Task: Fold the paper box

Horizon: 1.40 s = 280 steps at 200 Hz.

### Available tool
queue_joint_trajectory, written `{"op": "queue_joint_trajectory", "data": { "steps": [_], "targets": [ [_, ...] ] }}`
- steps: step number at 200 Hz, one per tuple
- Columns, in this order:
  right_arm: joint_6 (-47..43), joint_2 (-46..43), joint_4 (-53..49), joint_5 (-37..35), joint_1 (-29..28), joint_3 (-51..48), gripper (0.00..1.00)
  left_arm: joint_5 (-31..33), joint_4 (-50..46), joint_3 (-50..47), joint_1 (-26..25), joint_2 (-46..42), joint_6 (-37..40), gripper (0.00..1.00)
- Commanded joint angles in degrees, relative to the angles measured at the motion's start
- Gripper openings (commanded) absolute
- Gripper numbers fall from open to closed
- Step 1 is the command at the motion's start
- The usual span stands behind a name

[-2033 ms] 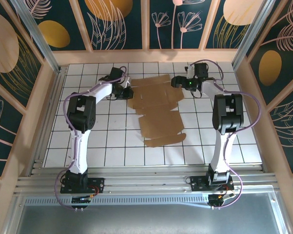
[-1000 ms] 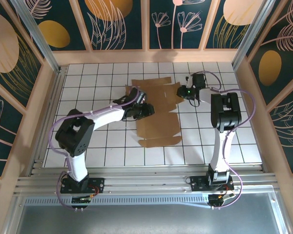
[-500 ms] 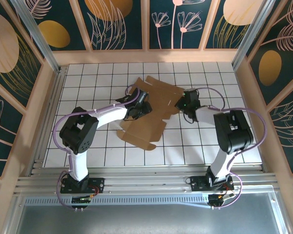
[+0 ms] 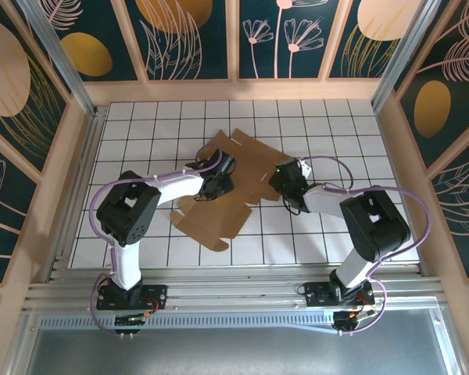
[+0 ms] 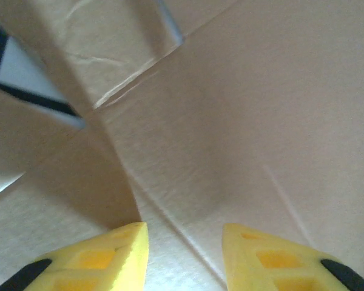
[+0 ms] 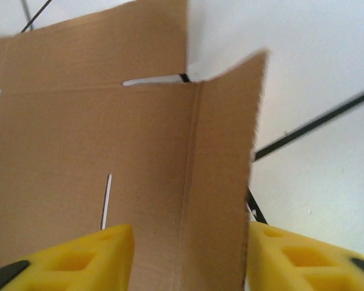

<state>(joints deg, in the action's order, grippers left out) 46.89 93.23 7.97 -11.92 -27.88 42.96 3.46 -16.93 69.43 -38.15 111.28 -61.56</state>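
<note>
Looks straight onto the plain brown cardboard of the paper box (image 5: 249,121) at very close range. Shows the left claw (image 5: 185,245) at the bottom edge, its two yellow fingers (image 5: 103,257) standing apart, bare cardboard visible through the gap. Black pad at each outer bottom corner. Picks up several creases: one long score running diagonally from the upper right toward the left, fainter ones fanning down toward the fingertips. Catches a narrow slit near the top, pale behind. Reveals a wedge of white counter (image 5: 24,82) with a black grid line at the left edge, past the cardboard's cut border, and a shadowed fold just above the left fingertip.
</note>
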Motion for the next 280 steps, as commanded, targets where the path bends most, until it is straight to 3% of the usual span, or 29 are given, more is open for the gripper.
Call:
{"op": "queue_joint_trajectory", "data": {
  "steps": [1,9,24,48,67,111,168,235,280],
  "targets": [
    [-17.65,-6.07,-1.44,9.50,4.91,3.61,0.58,-0.99,-0.38,-2.07,0.01,-1.26,0.91,0.35],
    [-21.00,-6.96,-1.58,14.71,8.26,4.26,0.67,-1.15,0.39,-2.89,0.01,-1.76,0.92,0.35],
    [-27.03,-5.81,-2.68,26.02,15.06,7.82,0.73,-1.70,1.59,-3.98,0.02,-2.32,1.51,0.34],
    [-35.50,2.44,-9.28,38.84,21.15,19.02,0.77,-2.82,2.68,-4.74,0.02,-2.34,2.70,0.33],
    [-40.22,10.84,-16.15,43.48,22.65,29.04,0.79,-3.14,3.12,-4.49,0.01,-1.69,3.76,0.33],
    [-46.38,25.54,-27.46,45.25,22.92,45.91,0.86,-0.50,1.37,-2.67,0.01,-0.51,7.21,0.33],
    [-48.58,32.09,-32.44,46.24,21.96,50.58,0.96,-0.39,1.50,-1.93,0.02,-0.05,9.02,0.33],
    [-50.93,33.59,-34.58,48.79,19.33,50.56,0.93,0.28,1.63,-0.87,0.01,1.76,9.88,0.32],
    [-50.06,32.86,-34.78,49.93,19.00,50.09,0.82,0.89,0.87,0.74,0.03,2.59,10.82,0.32]
  ]
}}
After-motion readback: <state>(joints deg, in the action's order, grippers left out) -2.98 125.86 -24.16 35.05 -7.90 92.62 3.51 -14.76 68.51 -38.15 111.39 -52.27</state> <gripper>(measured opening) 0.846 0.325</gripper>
